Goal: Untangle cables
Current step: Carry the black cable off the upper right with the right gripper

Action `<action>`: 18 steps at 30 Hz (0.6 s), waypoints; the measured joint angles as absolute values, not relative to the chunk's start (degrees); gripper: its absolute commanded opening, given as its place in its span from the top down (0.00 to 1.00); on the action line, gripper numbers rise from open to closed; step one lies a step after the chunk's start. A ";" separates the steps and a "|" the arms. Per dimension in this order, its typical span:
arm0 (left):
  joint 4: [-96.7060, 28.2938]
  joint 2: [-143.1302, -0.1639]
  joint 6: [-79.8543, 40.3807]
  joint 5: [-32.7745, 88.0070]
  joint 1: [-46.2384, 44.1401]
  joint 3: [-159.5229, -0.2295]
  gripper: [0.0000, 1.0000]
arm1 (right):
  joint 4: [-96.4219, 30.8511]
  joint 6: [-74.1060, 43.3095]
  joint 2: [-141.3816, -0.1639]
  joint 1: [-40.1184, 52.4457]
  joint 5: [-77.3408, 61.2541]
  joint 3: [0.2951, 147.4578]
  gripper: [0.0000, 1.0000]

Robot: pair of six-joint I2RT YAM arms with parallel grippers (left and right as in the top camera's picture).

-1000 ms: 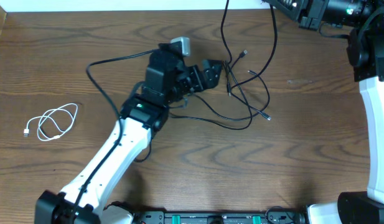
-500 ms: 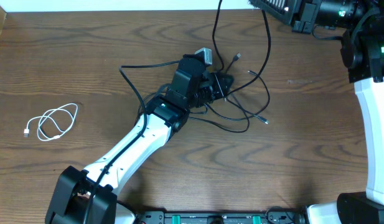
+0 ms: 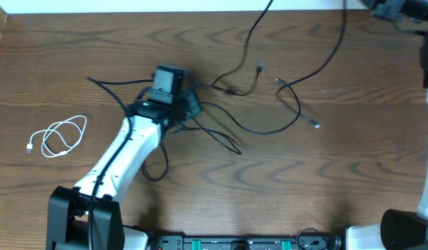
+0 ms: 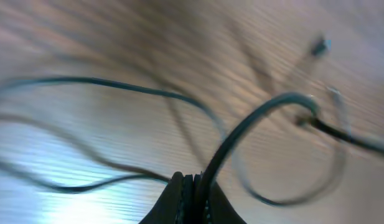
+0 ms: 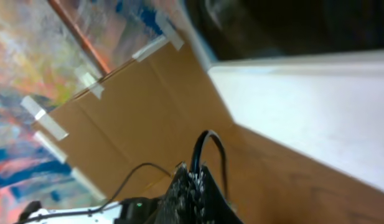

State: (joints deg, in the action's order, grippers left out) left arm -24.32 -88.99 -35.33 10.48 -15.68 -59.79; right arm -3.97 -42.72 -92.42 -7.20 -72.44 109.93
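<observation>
Cables (image 3: 262, 132), the long black ones, sprawl in crossing loops over the middle of the wooden surface (image 3: 304, 187). The white cable (image 3: 60, 137) lies coiled well apart at the left, clear of the knot. The left gripper (image 4: 193, 182) is clenched on one black strand at the tangle's left edge. The right gripper (image 5: 193, 174), also clenched, grips another strand lifted toward the far right corner — a spread that likely serves to draw the crossings open.

No legible text, label, brand, number or sign appears on the cables (image 3: 297, 107) or the table (image 3: 352, 194).
</observation>
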 measured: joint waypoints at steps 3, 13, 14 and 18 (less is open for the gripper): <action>-28.16 -88.99 -32.80 6.72 -12.51 -59.77 0.92 | 1.72 -47.40 -92.42 -11.81 -72.23 110.02 0.99; -27.42 -88.99 -29.50 7.70 -11.53 -59.77 0.13 | 7.90 -57.95 -92.42 -18.85 -71.81 110.06 0.99; -26.28 -88.99 -27.83 9.50 -12.29 -59.77 0.02 | 7.97 -58.02 -92.42 -18.79 -71.79 110.06 0.99; -24.12 -88.99 -22.17 15.18 -16.23 -59.77 0.02 | 7.99 -58.37 -92.42 -18.28 -71.53 110.06 0.99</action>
State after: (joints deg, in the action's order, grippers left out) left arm -24.12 -88.99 -22.17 15.18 -16.23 -59.77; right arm 7.99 -58.37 -92.42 -18.28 -71.53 110.06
